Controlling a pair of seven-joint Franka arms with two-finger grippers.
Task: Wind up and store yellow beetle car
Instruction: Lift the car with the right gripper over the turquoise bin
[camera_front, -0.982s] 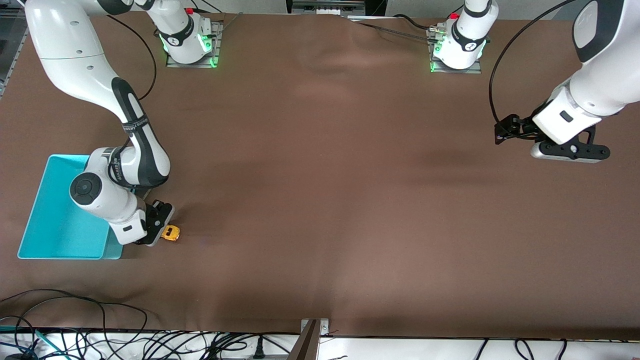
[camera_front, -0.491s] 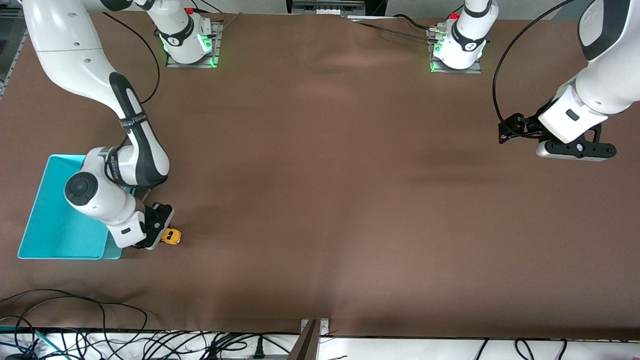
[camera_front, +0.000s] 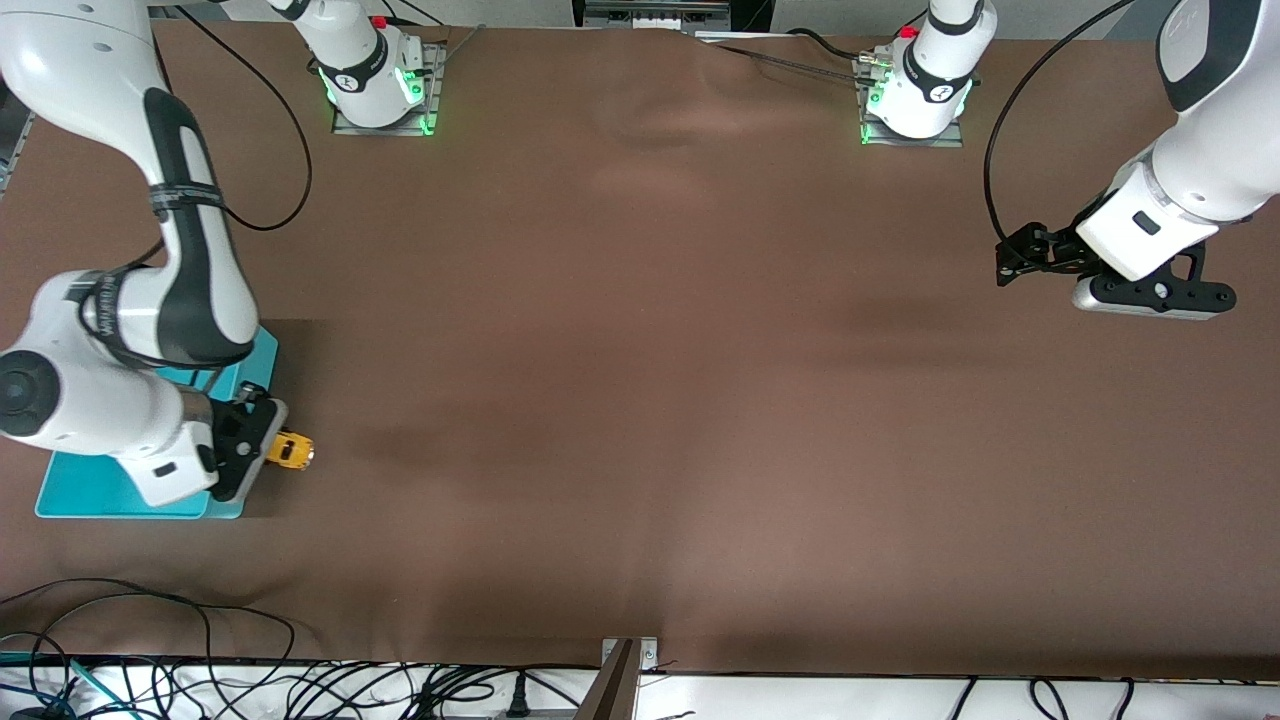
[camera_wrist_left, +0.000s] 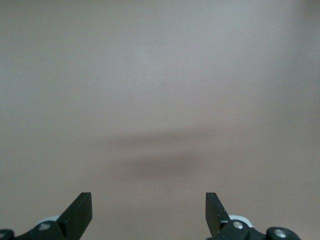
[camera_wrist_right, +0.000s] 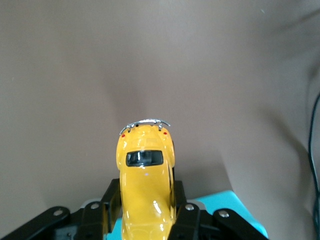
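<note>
One shiny yellow beetle car (camera_wrist_right: 145, 192) with dark windows, one turquoise plastic bin (camera_front: 95, 490). The right tool (camera_front: 262, 447) pinches the car at the bin's 3 o'clock edge. The left tool (camera_wrist_left: 149, 212) waits, spread wide, holding nothing.

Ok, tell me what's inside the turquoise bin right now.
The bare part of the turquoise bin shows nothing inside; the right arm covers most of it. The yellow beetle car is not in it: the right gripper holds it up over the bin's edge.
</note>
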